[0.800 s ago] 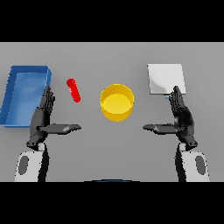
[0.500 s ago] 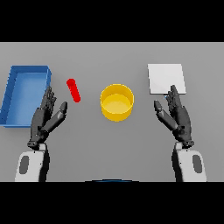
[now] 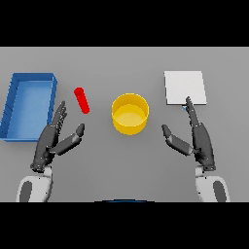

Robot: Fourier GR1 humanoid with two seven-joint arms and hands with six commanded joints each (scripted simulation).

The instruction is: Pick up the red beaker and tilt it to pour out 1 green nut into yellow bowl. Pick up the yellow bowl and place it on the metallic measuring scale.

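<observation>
Head view, yellow bowl (image 3: 130, 114) as landmark, sitting upright mid-table w/ its round rim fully visible. Inside looks plain yellow; can't make out any nut in it.

Red beaker (image 3: 81, 100) is left of the bowl, near but not touching. It shows as a slim red cylinder, slanting w/ its top end further from the bowl and its lower end nearer. Can't tell if it's lying flat or standing tilted, and can't see any contents.

Metallic measuring scale (image 3: 184, 87) is right of the bowl and a bit further back, a pale flat square on the grey table (image 3: 124, 63). Clear gap btwn it and the bowl.

Blue tray (image 3: 29, 104) is far left of the bowl, beyond the beaker, a rectangular bin w/ raised walls, well apart from the bowl.

Left hand (image 3: 51, 141) is left of the bowl and nearer the robot, below the beaker, just beside the tray's near right corner. Fingers straight and close together, pointing away from the robot, thumb sticking out twd the bowl. Holding nothing; not touching the beaker.

Right hand (image 3: 199, 138) is right of the bowl and nearer the robot. Fingers straight and close together, pointing away from the robot, tips reaching the near edge of the scale; can't tell if they touch it. Thumb angled out twd the bowl. Holding nothing, clear gap to the bowl.
</observation>
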